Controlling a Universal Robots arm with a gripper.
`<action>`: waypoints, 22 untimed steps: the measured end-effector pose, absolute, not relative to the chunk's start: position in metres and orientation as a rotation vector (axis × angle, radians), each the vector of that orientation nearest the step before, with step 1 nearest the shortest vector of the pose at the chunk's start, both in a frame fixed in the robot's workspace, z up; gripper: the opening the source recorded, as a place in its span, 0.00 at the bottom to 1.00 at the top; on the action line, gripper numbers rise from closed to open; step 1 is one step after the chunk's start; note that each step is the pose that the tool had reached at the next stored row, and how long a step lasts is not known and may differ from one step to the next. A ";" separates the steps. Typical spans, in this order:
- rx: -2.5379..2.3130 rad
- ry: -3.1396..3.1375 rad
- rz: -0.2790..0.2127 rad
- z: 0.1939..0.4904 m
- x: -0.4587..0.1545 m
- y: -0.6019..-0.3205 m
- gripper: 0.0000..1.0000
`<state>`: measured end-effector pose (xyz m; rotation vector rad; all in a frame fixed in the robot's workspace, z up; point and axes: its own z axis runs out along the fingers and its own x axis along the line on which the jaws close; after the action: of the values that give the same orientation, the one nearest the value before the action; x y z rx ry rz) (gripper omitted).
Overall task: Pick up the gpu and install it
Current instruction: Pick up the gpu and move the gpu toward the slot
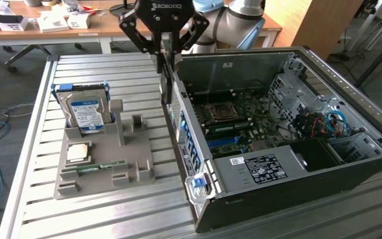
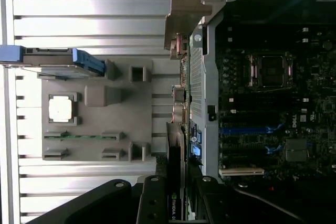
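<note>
My gripper hangs over the back edge of the open computer case and is shut on the gpu. The gpu is a thin dark card that hangs straight down from the fingers, just outside the case's rear wall. In the wrist view the gpu shows edge-on between my gripper fingers, and its pale metal bracket lies along the case's rear panel. The motherboard lies bare inside the case, and its blue slots are beside the card.
A grey holder on the slatted metal table carries an upright hard drive, a square chip and a green RAM stick. Cables and drive cages fill the case's far side. Desks with clutter stand behind.
</note>
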<state>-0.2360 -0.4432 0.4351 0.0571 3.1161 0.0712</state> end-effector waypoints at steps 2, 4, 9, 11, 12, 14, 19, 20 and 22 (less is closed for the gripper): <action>0.057 3.116 0.071 0.435 -0.230 -0.443 0.26; 0.057 3.116 0.071 0.435 -0.222 -0.443 0.26; 0.057 3.116 0.071 0.435 -0.204 -0.443 0.26; 0.057 3.116 0.071 0.435 -0.196 -0.443 0.26; 0.057 3.116 0.071 0.435 -0.192 -0.443 0.26; 0.057 3.116 0.071 0.435 -0.185 -0.443 0.26; 0.057 3.116 0.071 0.435 -0.165 -0.443 0.26; 0.057 3.116 0.071 0.435 -0.162 -0.443 0.26; 0.057 3.116 0.071 0.435 -0.154 -0.443 0.26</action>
<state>-0.1543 -0.4432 0.4352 0.0572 3.1163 0.0709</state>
